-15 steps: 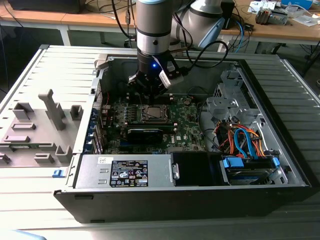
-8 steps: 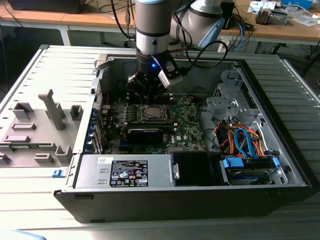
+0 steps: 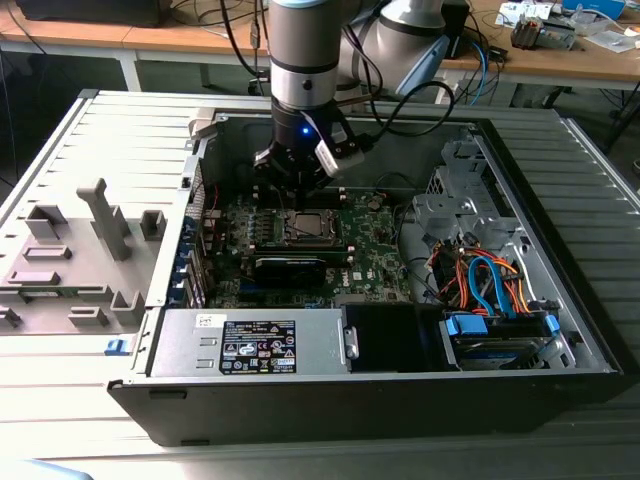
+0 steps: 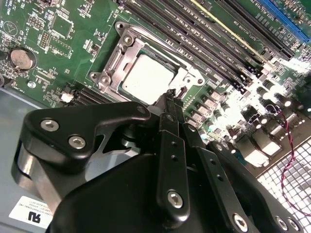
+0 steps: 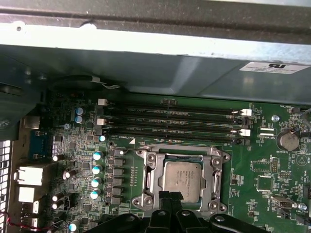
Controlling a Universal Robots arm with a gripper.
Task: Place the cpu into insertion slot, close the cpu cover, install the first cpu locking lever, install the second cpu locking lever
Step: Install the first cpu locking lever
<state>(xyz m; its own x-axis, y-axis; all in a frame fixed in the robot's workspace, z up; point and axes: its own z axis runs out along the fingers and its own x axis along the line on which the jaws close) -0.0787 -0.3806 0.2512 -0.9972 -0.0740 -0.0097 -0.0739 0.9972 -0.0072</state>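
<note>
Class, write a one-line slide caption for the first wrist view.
End effector poised at the cpu seated under the cpu cover.

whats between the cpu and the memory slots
In the first wrist view, one side of the cpu cover and a bare strip of green motherboard lie between the cpu and the memory slots.

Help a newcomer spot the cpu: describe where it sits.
On the green motherboard, below the long memory slots, find the silvery cover. The cpu is the pale square plate showing through its middle, just ahead of the gripper.
</note>
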